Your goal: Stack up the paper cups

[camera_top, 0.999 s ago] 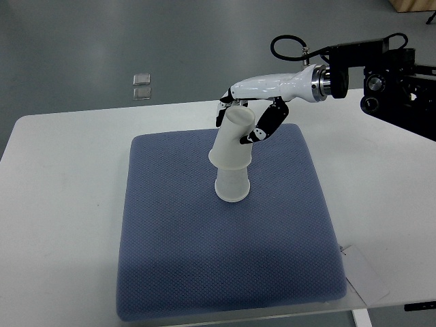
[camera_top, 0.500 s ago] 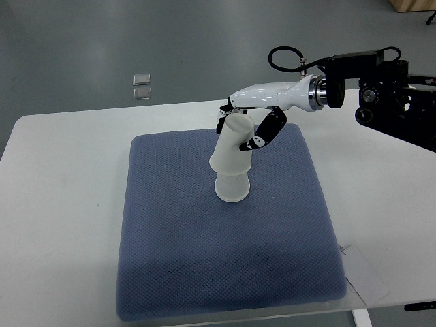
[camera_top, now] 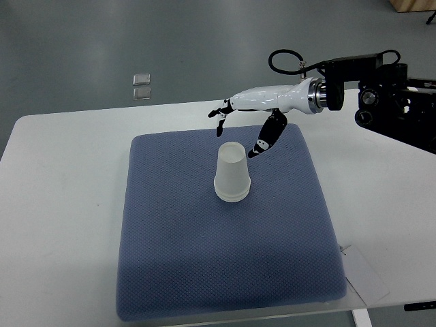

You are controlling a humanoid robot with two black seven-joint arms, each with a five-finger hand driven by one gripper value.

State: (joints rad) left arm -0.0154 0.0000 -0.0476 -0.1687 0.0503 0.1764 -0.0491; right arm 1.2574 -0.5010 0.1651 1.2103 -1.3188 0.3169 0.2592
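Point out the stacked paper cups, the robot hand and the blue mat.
stacked paper cups (camera_top: pixel 231 172), top view, side wall
right robot hand (camera_top: pixel 245 121), top view, palm above the cups
blue mat (camera_top: pixel 204 266), top view, bare front area

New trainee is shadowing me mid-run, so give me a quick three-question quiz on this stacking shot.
1. True or false: the right hand grips the cups.
2. The cups stand on: A) bare table B) blue mat C) a tray?
3. Which way do the cups face?

Key
1. False: its fingers are spread, clear of the cups.
2. B, the mat, which lies on the white table.
3. Upside down, rims on the mat, nested upright.
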